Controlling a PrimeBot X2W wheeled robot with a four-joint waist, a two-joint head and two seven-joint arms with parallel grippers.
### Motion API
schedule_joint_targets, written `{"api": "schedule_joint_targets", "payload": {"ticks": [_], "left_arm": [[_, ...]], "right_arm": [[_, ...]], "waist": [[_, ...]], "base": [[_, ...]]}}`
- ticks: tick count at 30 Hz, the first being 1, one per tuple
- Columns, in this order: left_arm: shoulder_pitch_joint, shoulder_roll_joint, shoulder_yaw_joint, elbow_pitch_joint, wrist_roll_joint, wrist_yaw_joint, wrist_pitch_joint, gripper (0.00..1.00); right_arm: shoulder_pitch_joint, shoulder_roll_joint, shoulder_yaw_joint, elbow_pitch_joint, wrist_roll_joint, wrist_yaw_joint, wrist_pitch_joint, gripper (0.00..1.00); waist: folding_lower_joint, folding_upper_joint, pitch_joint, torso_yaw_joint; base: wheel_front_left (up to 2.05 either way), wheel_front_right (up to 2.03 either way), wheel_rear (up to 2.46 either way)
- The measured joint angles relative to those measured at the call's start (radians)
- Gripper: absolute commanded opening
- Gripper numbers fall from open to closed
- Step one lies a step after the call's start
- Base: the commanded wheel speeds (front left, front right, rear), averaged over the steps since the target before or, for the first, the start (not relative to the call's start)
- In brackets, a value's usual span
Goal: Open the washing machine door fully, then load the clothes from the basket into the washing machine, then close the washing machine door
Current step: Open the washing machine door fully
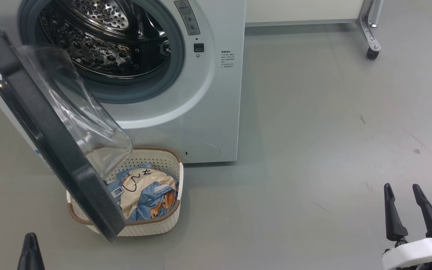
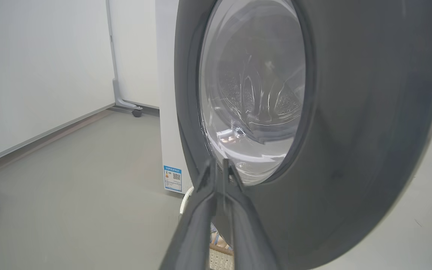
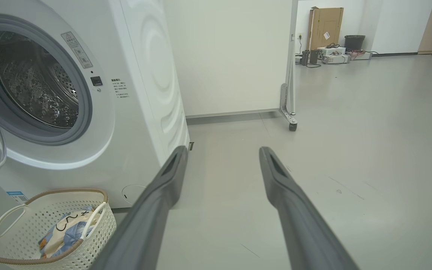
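**In front of the washing machine (image 1: 208, 112): door (image 1: 47, 138) open, clothes (image 1: 144, 191) in the basket (image 1: 152, 228)**

The round door stands swung out on the left of the head view, its domed glass turned toward the bare steel drum (image 1: 99, 41). In that view its lower edge crosses in front of the basket's near-left part. The basket sits on the grey floor (image 1: 313, 131) just beside the machine's front. The blue and cream clothes lie bunched inside it. The left claw (image 2: 221, 172) has its two fingers pressed together, tips pointing at the door's dark ring near the lower rim of the glass; I cannot tell whether they touch it. The right claw (image 1: 402, 186) hangs over bare floor well to the right, its fingers spread apart and holding nothing.
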State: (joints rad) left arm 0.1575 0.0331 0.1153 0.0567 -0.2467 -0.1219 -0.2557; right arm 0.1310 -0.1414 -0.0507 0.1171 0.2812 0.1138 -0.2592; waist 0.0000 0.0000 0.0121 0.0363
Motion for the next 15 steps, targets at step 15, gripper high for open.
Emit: {"api": "schedule_joint_targets", "payload": {"ticks": [15], "left_arm": [[-0.019, 0.000, 0.086, -0.082, -0.015, 0.023, 0.000, 0.00]], "right_arm": [[0.005, 0.018, -0.026, 0.001, -0.012, 0.001, 0.000, 1.00]], "waist": [[0.0000, 0.0000, -0.002, 0.016]], "base": [[0.00, 0.00, 0.00]]}}
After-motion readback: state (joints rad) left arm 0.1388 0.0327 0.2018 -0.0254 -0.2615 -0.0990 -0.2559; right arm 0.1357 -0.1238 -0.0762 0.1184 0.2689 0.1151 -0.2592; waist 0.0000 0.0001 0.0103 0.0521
